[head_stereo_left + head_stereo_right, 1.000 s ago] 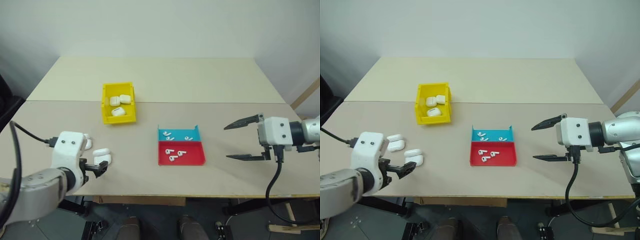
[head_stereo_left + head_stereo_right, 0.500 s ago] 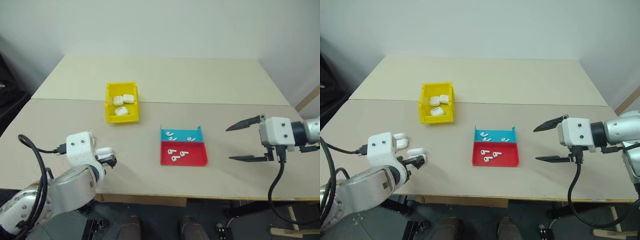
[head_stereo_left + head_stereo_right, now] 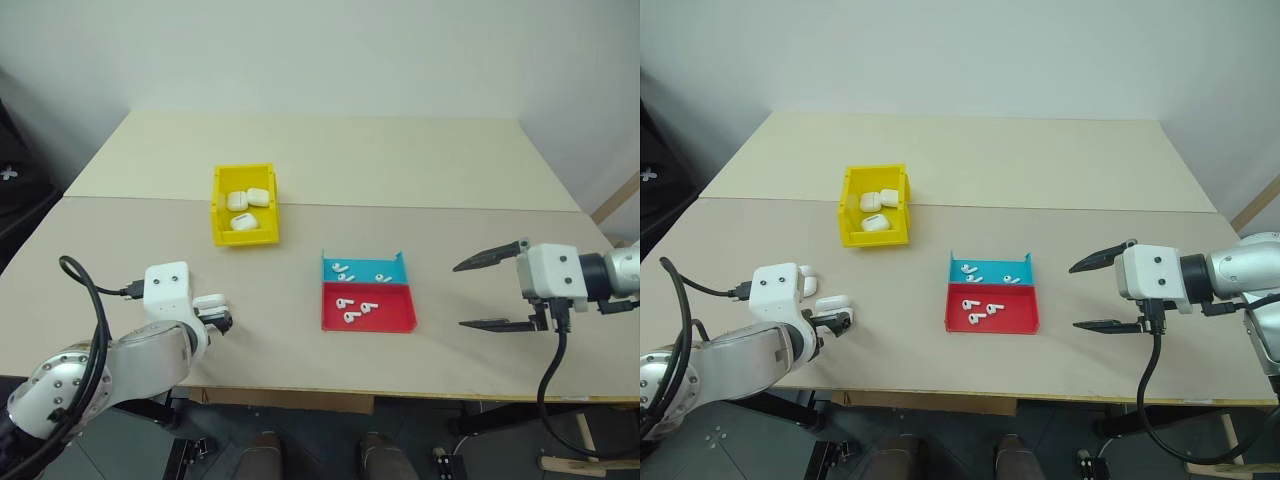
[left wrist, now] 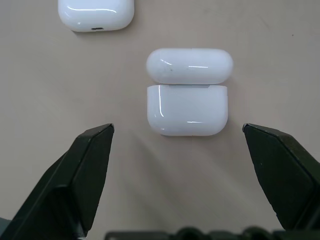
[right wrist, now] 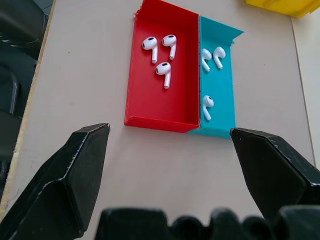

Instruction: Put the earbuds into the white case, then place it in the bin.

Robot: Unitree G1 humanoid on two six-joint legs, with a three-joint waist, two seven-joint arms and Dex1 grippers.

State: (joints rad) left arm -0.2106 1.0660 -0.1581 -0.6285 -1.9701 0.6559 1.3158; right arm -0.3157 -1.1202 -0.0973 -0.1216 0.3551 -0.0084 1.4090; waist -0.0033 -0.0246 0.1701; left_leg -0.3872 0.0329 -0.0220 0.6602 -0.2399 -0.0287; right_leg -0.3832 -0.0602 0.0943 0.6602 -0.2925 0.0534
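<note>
Table [image 3: 400,170]: pale wood, fills middle of frame
Bin [image 3: 244,206]: yellow, upper left
Left gripper [image 4: 177,155]: spread wide — white case [image 4: 187,92] just ahead, untouched
Right gripper [image 3: 492,294]: spread, empty
Handling: light, glossy, slippery — pinch its flat sides

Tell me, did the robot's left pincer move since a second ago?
Yes. The left pincer has sunk a little and turned near the small glossy white plastic case on the table, which already lay just ahead of its open fingers before.
</note>
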